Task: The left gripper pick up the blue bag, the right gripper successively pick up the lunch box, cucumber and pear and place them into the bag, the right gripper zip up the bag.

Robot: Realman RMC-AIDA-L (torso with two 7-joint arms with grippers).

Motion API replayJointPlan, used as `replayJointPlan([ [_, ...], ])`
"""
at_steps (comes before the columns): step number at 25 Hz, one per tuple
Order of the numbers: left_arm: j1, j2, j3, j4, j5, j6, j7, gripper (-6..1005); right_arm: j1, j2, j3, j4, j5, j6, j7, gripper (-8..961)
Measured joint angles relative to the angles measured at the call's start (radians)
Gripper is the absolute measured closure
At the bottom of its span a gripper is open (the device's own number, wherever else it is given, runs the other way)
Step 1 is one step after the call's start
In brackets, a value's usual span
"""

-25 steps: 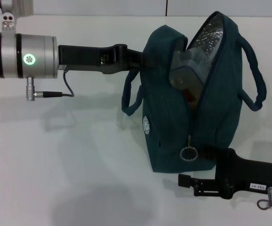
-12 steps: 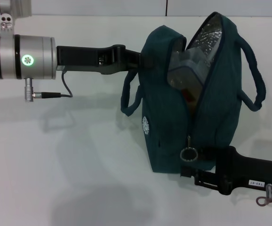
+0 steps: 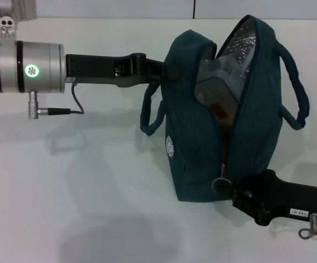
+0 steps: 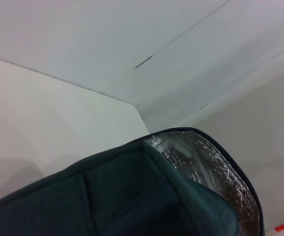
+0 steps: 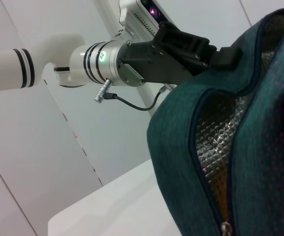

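The blue bag (image 3: 197, 137) stands upright on the white table, its zipper open from top to near the base, silver lining showing. My left gripper (image 3: 165, 68) is shut on the bag's upper left rim and holds it up; it also appears in the right wrist view (image 5: 220, 54). The lunch box (image 3: 218, 82) sits inside the opening. Below it an orange-red patch (image 3: 222, 111) shows; I cannot tell if it is the pear. The cucumber is hidden. My right gripper (image 3: 232, 190) is low at the bag's front, right against the ring zipper pull (image 3: 220, 184).
The left arm's cable (image 3: 76, 104) hangs below its wrist. A second cable plug (image 3: 312, 233) hangs under the right arm near the table's front right. The bag's loop handles (image 3: 298, 93) stick out on both sides. A wall stands behind the table.
My right gripper has closed in on the bag's base, reaching the zipper ring, which now looks tilted. The left arm and the bag have hardly moved.
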Motion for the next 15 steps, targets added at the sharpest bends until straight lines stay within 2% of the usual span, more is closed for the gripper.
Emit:
replayJointPlan([
  [12,0.002,0.000,-0.007,-0.001,0.000,0.001,0.002,854,-0.025,-0.007,0.007,-0.002,0.000,-0.017,0.001,936],
  [15,0.006,0.001,-0.008,-0.001,0.000,-0.002,0.002,853,-0.051,-0.011,0.021,-0.008,0.003,-0.049,-0.003,935],
])
